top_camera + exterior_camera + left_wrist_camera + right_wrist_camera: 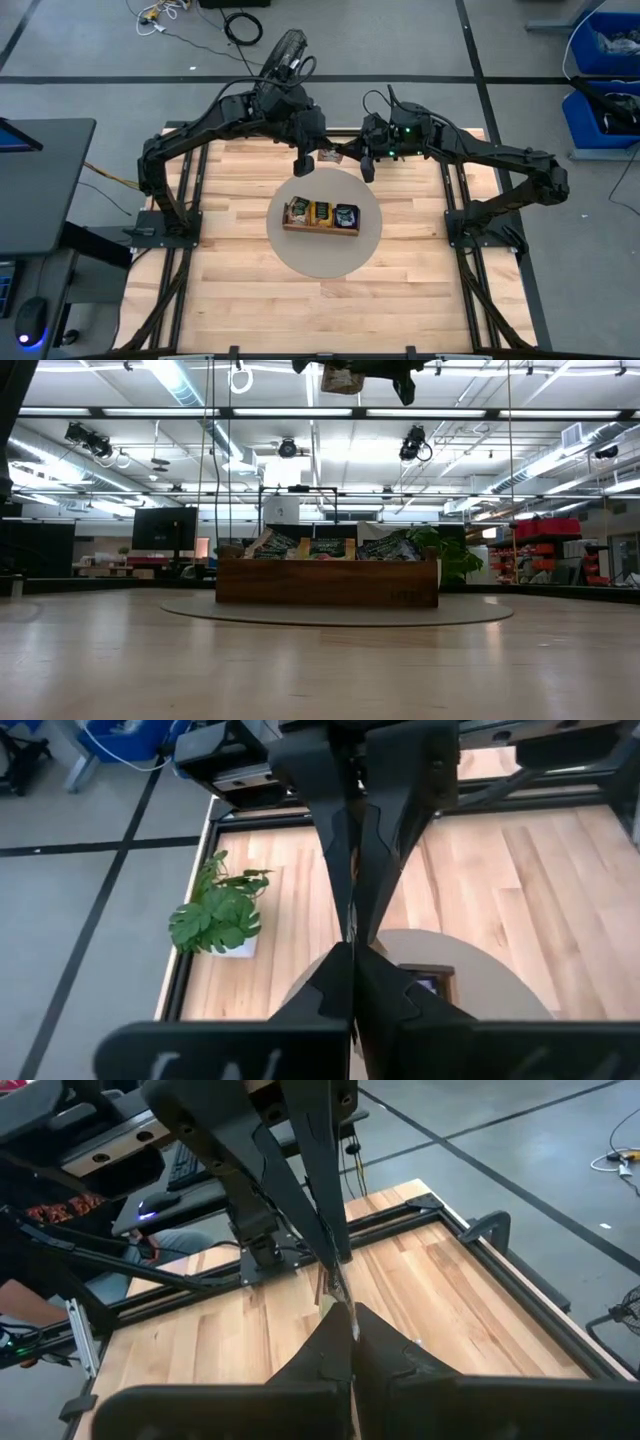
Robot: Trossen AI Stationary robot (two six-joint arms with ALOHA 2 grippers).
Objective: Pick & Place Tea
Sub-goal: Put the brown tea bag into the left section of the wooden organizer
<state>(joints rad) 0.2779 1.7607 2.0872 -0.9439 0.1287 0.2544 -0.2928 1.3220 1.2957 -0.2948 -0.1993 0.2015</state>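
Wooden tray (pixel 320 228) sits on a round mat (pixel 325 262) at table centre, long axis running left-right across the table. Three compartments, each holding tea packets (pixel 322 211): orange-toned at left, yellow in the middle, dark blue at right. In the low view the packets (pixel 327 547) stand on edge, tops leaning above the tray wall (pixel 327 582).

Left gripper (pixel 303 165) and right gripper (pixel 368 167) hang above the table just behind the mat, clear of the tray. Both finger pairs pressed together. A small tan item (pixel 327 157) is held in the air between the two grippers; both grip it.
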